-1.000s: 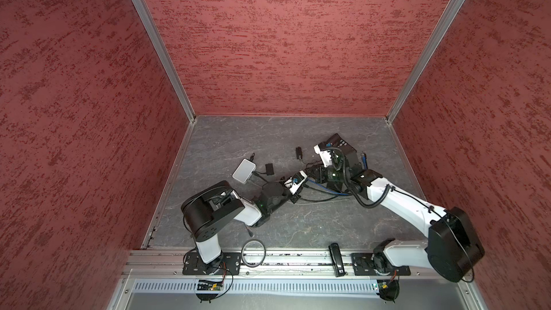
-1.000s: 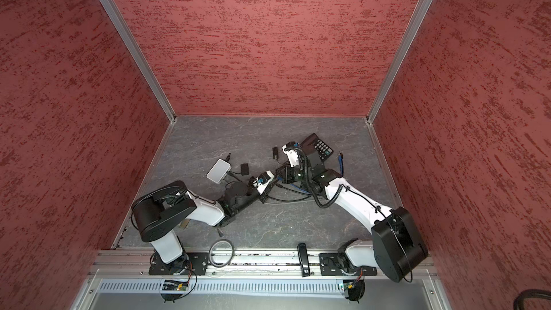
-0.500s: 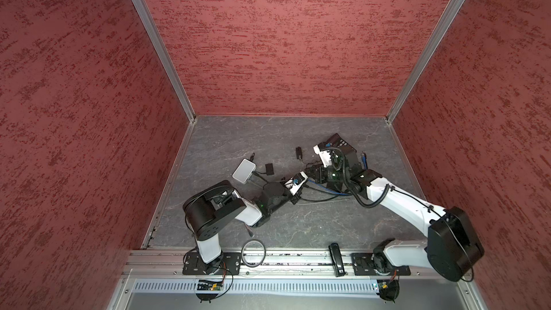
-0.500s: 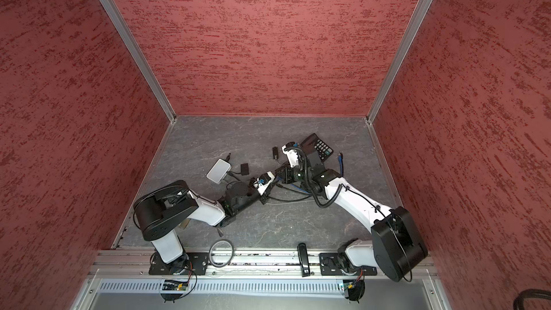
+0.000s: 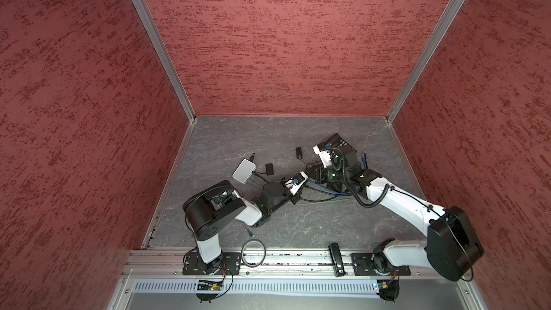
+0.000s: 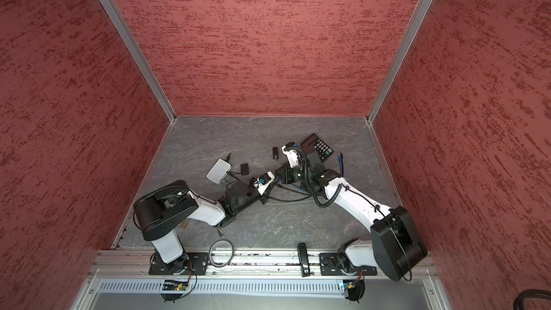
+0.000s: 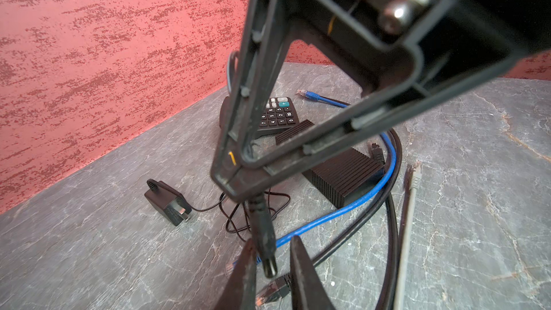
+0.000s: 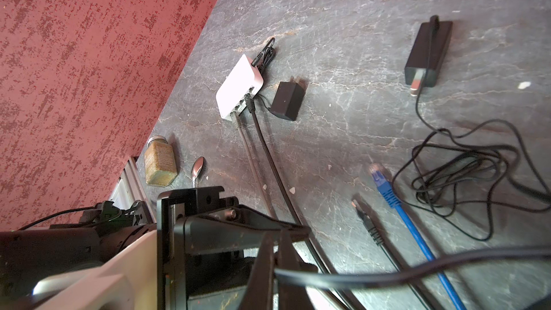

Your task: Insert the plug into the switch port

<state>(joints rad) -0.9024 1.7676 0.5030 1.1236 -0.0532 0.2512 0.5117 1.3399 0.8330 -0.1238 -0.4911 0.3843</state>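
The plug [image 7: 267,246] is a black barrel plug on a thin black lead. It hangs tip-down from my right gripper [image 7: 238,186], which is shut on the lead just above it. The same grip shows in the right wrist view, where the right gripper [image 8: 275,235] pinches the lead. My left gripper [image 7: 272,240] stands narrowly open around the plug: one finger is against it and a gap shows at the other. Both grippers meet mid-floor in a top view, left gripper [image 5: 307,178] and right gripper [image 5: 316,174]. The black ribbed switch [image 7: 343,174] lies to the right of them; its port is hidden.
The lead's adapter [image 7: 167,204] lies on the floor by its coiled slack [image 8: 465,180]. A calculator [image 7: 278,114] sits behind the switch. Blue [image 7: 343,213], black [image 7: 387,219] and grey [image 7: 410,219] network cables cross the floor. A white box [image 8: 240,87] has two cables plugged in.
The left jaws have drawn in slightly around the hanging plug. Both arms stay almost where they were.
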